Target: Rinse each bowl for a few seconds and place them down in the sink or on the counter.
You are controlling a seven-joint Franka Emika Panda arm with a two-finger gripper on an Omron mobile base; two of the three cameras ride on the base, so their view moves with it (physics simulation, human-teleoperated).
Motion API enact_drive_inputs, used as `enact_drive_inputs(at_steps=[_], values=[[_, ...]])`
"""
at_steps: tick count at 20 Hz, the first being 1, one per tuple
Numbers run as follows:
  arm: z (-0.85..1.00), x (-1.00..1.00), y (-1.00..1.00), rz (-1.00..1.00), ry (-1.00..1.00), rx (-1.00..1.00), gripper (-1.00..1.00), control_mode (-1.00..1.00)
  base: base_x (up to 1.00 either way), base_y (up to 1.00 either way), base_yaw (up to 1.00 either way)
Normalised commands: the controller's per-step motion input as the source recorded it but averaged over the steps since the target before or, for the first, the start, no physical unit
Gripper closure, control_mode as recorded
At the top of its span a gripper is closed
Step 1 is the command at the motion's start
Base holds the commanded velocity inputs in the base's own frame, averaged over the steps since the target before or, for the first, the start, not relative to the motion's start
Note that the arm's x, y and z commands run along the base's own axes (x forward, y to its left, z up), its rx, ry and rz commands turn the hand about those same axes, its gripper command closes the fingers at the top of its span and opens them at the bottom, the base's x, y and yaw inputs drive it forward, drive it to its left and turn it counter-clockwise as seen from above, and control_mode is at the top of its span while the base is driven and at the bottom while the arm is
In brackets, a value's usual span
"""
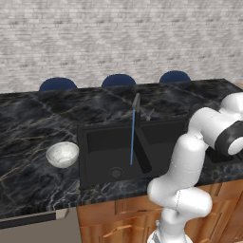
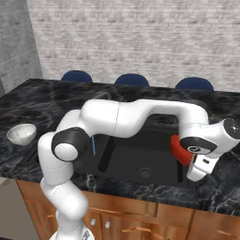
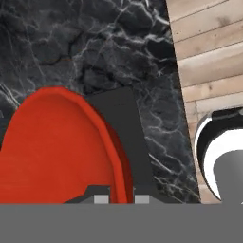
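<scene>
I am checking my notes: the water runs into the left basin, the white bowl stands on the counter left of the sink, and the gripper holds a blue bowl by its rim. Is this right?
One detail is wrong: the bowl in the gripper is red, not blue. The hand view shows the red bowl with its rim between the fingers. The rest holds: the left base view shows the water stream falling into the left basin of the sink and the white bowl on the counter.

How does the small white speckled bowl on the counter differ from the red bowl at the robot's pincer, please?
The small white speckled bowl is pale with a grey-flecked inside; the red bowl is plain glossy red. The white bowl stands free and upright on the black marble counter left of the black sink; the red bowl is at the sink's right, its rim clamped in the pincer. Both are round.
</scene>
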Motion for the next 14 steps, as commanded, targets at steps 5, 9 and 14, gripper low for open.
enact_drive_inputs(at_steps=[5, 9, 14], values=[[0.27, 0.02, 0.30, 0.38, -0.02, 0.00, 1.00, -1.00, 0.00, 0.00, 0.00], [0.09, 0.00, 0.46, 0.37, -0.08, 0.00, 1.00, -1.00, 0.00, 0.00, 0.00], [0.00, 0.01, 0.55, 0.31, -0.25, -0.02, 1.00, -1.00, 0.00, 0.00, 0.00]])
